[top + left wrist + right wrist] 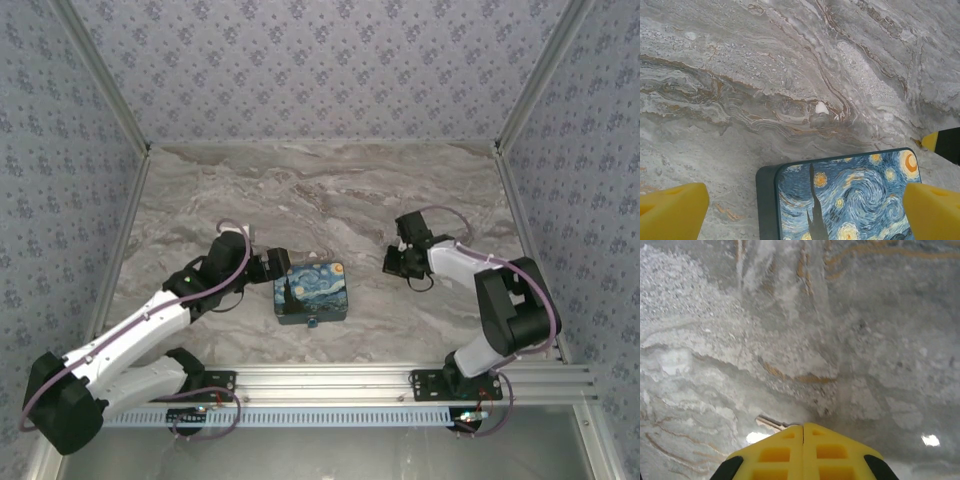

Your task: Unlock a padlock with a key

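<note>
Right gripper [803, 429] pressed together on key [769, 423] — thin sliver juts out left of fingertips, low over table [850, 340]. Left gripper [802, 202] spread, painted box [850, 200] on table below it. Padlock [313, 322] at box's near edge, apart from both grippers. Risks — key twisting in shallow pinch; unheld padlock swinging away on insertion.
</note>
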### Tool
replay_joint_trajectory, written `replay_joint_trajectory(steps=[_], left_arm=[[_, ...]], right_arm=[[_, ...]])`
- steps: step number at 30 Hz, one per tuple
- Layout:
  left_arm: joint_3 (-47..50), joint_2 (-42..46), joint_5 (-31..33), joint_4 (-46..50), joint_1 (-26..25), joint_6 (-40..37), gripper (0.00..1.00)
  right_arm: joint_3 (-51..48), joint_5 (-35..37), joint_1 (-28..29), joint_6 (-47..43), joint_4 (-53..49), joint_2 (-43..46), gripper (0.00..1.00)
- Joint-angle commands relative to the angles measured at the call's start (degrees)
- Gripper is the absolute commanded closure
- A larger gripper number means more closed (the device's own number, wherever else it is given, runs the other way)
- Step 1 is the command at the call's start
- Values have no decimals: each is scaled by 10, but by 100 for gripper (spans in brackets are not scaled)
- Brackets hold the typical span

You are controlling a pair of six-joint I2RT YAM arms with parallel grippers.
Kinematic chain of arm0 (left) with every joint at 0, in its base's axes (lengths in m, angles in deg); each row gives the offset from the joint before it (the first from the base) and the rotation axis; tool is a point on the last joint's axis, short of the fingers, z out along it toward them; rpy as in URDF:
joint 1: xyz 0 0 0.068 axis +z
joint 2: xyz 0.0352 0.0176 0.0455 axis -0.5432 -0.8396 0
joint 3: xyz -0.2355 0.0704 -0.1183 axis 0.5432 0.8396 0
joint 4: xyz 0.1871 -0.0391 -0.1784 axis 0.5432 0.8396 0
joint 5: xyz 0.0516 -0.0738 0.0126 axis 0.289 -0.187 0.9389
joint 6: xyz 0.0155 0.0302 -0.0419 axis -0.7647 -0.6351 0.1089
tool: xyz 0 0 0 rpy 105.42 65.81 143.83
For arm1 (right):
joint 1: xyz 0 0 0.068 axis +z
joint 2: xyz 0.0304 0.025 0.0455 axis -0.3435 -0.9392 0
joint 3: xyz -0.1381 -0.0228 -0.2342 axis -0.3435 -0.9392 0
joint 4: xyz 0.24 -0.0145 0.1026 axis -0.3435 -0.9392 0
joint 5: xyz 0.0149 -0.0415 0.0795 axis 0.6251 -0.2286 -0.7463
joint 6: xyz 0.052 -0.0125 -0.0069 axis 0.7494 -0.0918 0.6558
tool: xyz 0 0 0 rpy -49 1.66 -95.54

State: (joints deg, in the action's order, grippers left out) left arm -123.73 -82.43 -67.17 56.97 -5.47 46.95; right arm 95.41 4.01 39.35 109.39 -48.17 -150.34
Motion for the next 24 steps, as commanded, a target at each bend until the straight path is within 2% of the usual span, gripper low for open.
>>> replay_joint_trajectory(steps=[1, 8, 14, 20, 24], left_arm=[[-18, 10, 6, 6, -3, -1, 1], [-18, 6, -33, -22, -4, 41, 1], [-31, -20, -95, -57, -4, 138, 1], [-49, -63, -153, -96, -4, 289, 2], [-29, -87, -184, -179, -4, 429, 7]], right_arm=[[-28, -7, 0, 28, 6, 49, 100], [-58, -25, -2, 68, 17, 117, 100], [-56, -38, 4, 81, 12, 165, 100], [-18, -34, 28, 78, -18, 196, 100], [12, -25, 61, 88, -15, 206, 100]])
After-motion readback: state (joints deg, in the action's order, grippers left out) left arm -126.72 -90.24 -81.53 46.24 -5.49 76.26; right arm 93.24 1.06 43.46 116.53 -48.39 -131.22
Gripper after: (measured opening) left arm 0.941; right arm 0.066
